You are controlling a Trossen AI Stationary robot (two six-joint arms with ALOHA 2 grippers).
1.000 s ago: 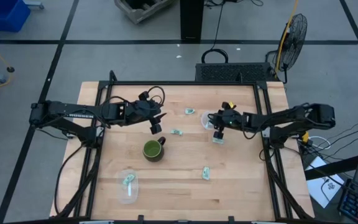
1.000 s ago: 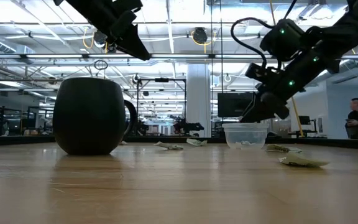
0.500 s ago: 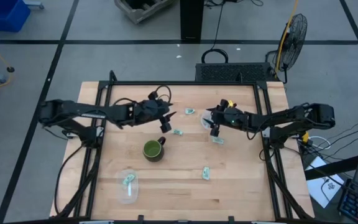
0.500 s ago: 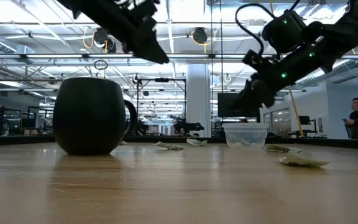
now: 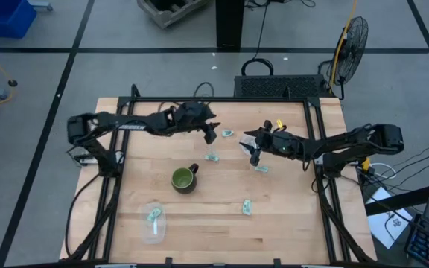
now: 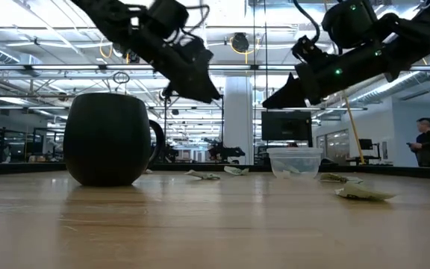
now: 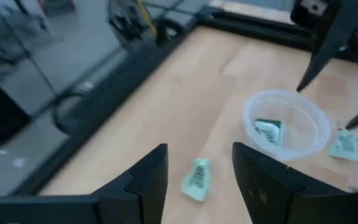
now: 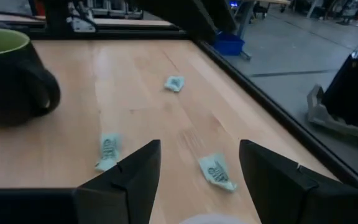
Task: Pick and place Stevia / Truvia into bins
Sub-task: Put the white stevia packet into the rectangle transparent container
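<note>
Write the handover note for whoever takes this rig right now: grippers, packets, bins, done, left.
Left gripper: open, empty, raised above the pale green paper sachet near the table's far edge.
Right gripper: open, empty, raised by the far clear round plastic bin.
Done: one sachet lies in that far bin; one in the near clear bin at the front left.
Left: five loose sachets on the wooden table: far left under the left arm, far edge, beside the far bin, behind the dark green mug, and front centre.
</note>
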